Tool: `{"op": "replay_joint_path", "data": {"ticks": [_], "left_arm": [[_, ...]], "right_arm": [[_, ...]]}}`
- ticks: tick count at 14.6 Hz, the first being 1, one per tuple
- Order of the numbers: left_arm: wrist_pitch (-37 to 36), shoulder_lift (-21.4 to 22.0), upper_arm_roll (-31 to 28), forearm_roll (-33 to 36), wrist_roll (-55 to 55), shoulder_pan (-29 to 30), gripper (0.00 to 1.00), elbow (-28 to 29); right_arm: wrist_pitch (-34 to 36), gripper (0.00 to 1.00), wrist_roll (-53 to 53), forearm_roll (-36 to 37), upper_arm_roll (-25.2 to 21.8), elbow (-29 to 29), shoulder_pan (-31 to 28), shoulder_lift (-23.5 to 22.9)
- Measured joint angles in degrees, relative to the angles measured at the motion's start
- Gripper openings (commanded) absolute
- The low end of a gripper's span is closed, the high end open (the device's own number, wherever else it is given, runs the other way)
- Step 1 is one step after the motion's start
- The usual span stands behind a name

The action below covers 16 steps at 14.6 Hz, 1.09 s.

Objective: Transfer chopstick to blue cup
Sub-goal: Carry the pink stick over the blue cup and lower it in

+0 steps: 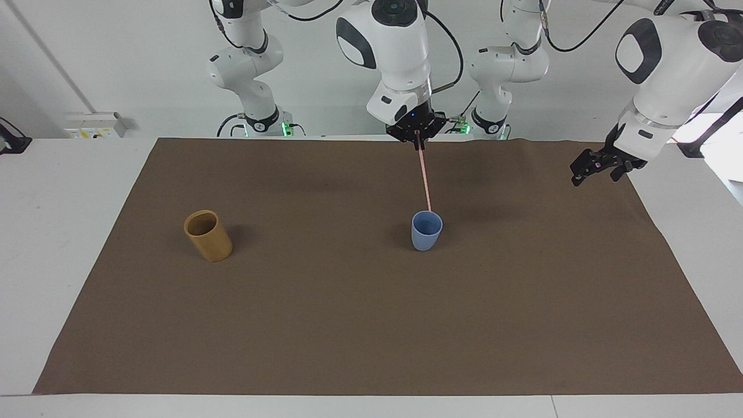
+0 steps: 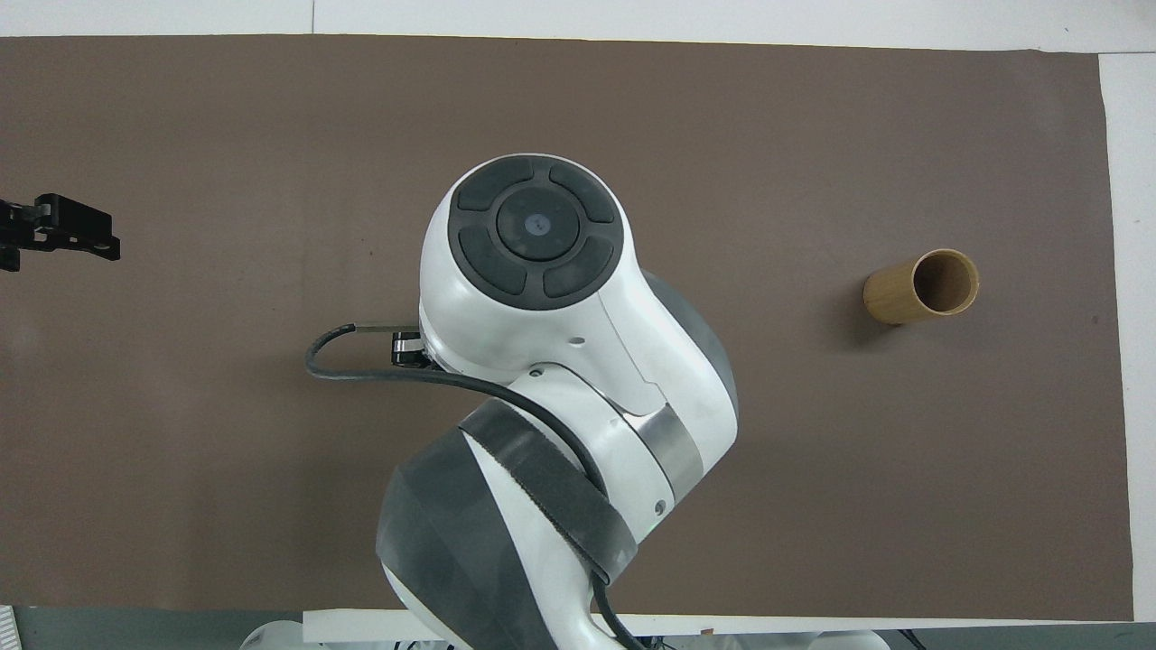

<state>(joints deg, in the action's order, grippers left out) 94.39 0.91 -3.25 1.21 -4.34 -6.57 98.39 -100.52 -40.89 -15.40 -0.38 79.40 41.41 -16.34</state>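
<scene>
The right gripper (image 1: 417,134) is pinched on the top end of the chopstick (image 1: 425,177), which hangs nearly straight down from it, leaning a little toward the left arm's end of the table. Its lower tip sits right at the rim of the blue cup (image 1: 426,231) (whether it has entered the mouth cannot be told). The cup stands upright on the brown mat (image 1: 371,325), directly below the gripper; from overhead the right arm hides it. Well off toward the right arm's end stands the tan cup (image 1: 208,235). The left gripper (image 1: 598,167) waits over the mat's edge at the left arm's end, fingers spread.
</scene>
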Motion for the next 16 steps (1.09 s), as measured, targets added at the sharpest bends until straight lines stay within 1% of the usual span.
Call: {"op": "replay_joint_path", "data": {"ticks": [3,4,5,6,7,8,9,14,16], "left_arm": [[0.0,0.0,0.0,0.0,0.0,0.0,0.99,0.0],[0.0,0.0,0.0,0.0,0.0,0.0,0.99,0.0],[0.0,0.0,0.0,0.0,0.0,0.0,0.99,0.0],[0.0,0.0,0.0,0.0,0.0,0.0,0.99,0.0],[0.0,0.0,0.0,0.0,0.0,0.0,0.99,0.0],[0.0,0.0,0.0,0.0,0.0,0.0,0.99,0.0],[0.0,0.0,0.0,0.0,0.0,0.0,0.99,0.0],[0.0,0.0,0.0,0.0,0.0,0.0,0.99,0.0],[0.0,0.0,0.0,0.0,0.0,0.0,0.99,0.0]], "right_arm": [[-2.0,0.0,0.2,0.1,0.0,1.2,-0.2,0.0],[-2.1,0.02,0.8,0.1,-0.1,1.7,-0.4,0.1],[-2.1,0.08,1.2,0.3,-0.1,2.1,-0.5,0.1],[-2.2,0.27,1.4,0.8,-0.1,2.4,-0.6,0.2],[-2.2,0.47,1.4,1.1,-0.1,2.6,-0.7,0.2],[-2.2,0.9,1.4,1.2,-0.1,2.6,-0.7,0.3],[-2.3,1.0,1.7,1.3,-0.1,2.7,-0.8,0.4],[-2.2,1.0,3.3,4.2,-0.2,2.1,-1.2,1.2],[-1.5,1.0,3.9,8.4,-0.3,0.8,-2.7,1.7]]}}
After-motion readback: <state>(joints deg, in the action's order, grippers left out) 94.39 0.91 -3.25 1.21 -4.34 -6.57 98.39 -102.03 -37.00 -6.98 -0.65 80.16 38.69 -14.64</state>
